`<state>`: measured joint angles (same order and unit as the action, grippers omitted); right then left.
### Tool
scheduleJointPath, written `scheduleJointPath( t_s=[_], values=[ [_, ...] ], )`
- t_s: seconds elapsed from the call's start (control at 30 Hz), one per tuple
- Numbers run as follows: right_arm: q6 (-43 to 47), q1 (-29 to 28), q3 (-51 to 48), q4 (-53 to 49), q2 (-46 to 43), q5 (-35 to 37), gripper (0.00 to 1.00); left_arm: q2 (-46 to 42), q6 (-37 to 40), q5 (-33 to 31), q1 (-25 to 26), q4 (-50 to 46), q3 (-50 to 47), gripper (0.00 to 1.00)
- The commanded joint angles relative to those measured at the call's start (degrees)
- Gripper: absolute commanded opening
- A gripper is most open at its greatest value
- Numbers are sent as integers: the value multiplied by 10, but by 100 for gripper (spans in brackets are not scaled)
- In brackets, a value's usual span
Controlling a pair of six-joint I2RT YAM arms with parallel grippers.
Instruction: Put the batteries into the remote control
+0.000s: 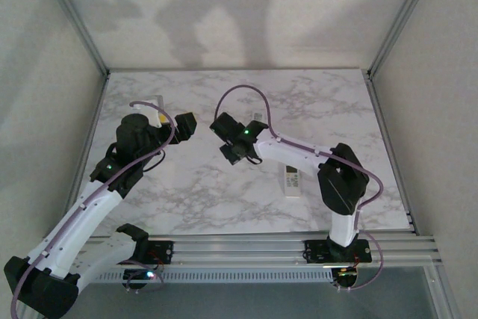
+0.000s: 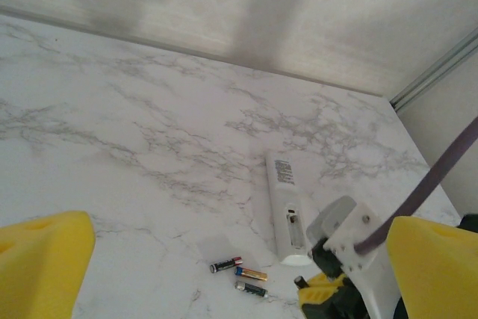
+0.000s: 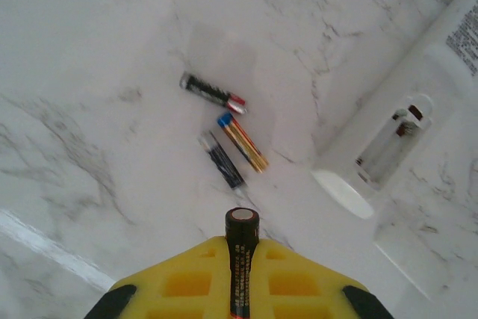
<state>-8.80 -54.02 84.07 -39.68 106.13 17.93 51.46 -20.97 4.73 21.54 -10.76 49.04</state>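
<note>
A white remote control (image 2: 282,198) lies on the marble table with its open battery compartment (image 2: 293,227) at the near end; the right wrist view has it at the right (image 3: 403,121). Three loose batteries (image 3: 242,142) lie side by side left of it, also in the left wrist view (image 2: 251,273). My right gripper (image 3: 241,248) is shut on a fourth dark battery (image 3: 242,238), which pokes out past the yellow pads just short of the loose ones. It hangs mid-table (image 1: 237,151). My left gripper (image 2: 243,225) is wide open and holds nothing, to the left (image 1: 185,125).
A second white remote (image 1: 291,179) lies right of my right gripper, near that arm's forearm. A white mount sits on the left arm's wrist. A pale flat rectangle (image 3: 407,255) rests beside the remote's near end. Frame posts and walls close in the table.
</note>
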Motion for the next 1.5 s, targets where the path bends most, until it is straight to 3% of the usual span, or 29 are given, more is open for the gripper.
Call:
scheduleJointPath(
  t_s=[0.0, 0.3, 0.4, 0.47, 0.6, 0.7, 0.87, 1.1, 1.27, 1.47],
  values=[
    [58, 8, -26, -1, -31, 31, 8, -1, 7, 11, -5, 1, 0, 100],
    [-34, 67, -46, 47, -84, -30, 9, 19, -2, 25, -5, 14, 1, 100],
    [-17, 73, -57, 53, -93, -32, 8, 33, 3, 21, -5, 17, 7, 100],
    [20, 78, -69, 47, -101, -38, 9, 43, 12, 16, -5, 15, 14, 99],
    [214, 78, -121, 27, -131, -100, 11, 56, 59, 10, -5, 7, 30, 99],
    [365, 72, -171, 19, -147, -92, 9, 56, 115, -10, -5, 7, 23, 100],
    [514, 72, -203, -7, -137, -103, 9, 67, 207, -21, -5, 55, -17, 99],
    [590, 37, -199, 14, -40, -108, 10, 106, 273, 135, -31, 126, -48, 100],
    [608, 24, -200, 46, 10, -93, 13, 102, 279, 182, -62, 152, -72, 100],
    [603, 20, -221, 52, 10, -99, 36, 87, 273, 176, -66, 154, -82, 100]
  ],
)
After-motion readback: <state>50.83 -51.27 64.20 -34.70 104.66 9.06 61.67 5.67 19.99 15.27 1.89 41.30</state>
